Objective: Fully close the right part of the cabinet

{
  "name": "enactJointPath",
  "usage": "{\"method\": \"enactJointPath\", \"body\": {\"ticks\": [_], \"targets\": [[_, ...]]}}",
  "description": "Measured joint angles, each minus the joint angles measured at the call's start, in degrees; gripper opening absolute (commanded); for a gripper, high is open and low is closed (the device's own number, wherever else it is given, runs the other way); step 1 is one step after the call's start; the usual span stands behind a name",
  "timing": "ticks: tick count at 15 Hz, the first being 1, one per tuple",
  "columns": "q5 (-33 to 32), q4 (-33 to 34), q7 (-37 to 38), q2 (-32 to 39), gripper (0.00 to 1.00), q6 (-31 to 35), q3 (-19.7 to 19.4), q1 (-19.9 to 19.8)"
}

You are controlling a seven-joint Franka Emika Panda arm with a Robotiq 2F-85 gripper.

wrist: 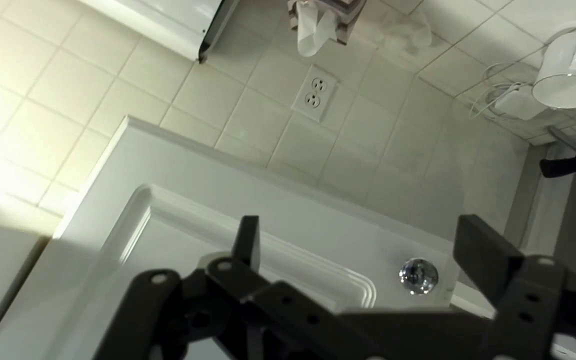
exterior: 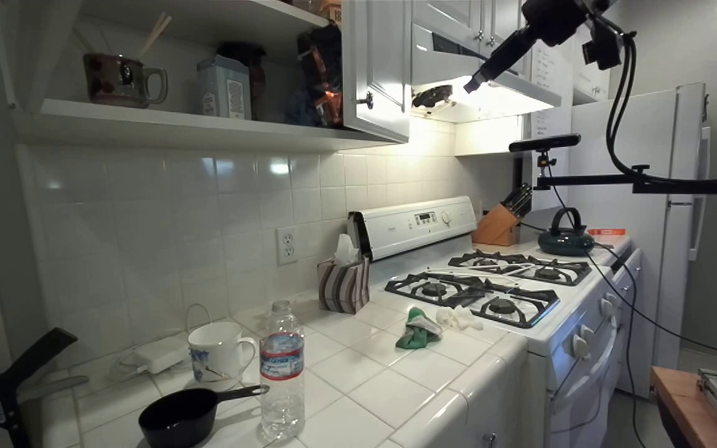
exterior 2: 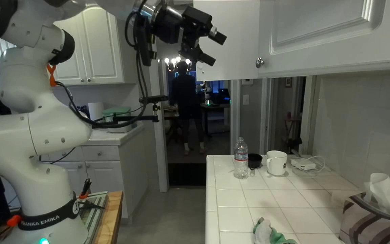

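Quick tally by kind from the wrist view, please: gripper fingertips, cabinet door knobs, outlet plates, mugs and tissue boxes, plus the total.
Gripper fingertips: 2
Cabinet door knob: 1
Outlet plate: 1
White mug: 1
Striped tissue box: 1
Total: 6

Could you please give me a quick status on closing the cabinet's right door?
Pincer open, holding nothing. Right door ajar, not being touched. Dark packet near the door's edge in an exterior view; can't tell whether it obstructs.
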Motion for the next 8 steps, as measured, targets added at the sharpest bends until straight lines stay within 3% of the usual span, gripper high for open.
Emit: {"method": "enactJointPath", "body": {"ticks": [3, 8], "targets": [[-0.01, 5.56, 11.56, 0.14, 1.0, 3.68, 8.11, -8.0], [0.01, 16.26, 25.55, 0.15, 1.0, 8.12, 13.61, -16.99]]}}
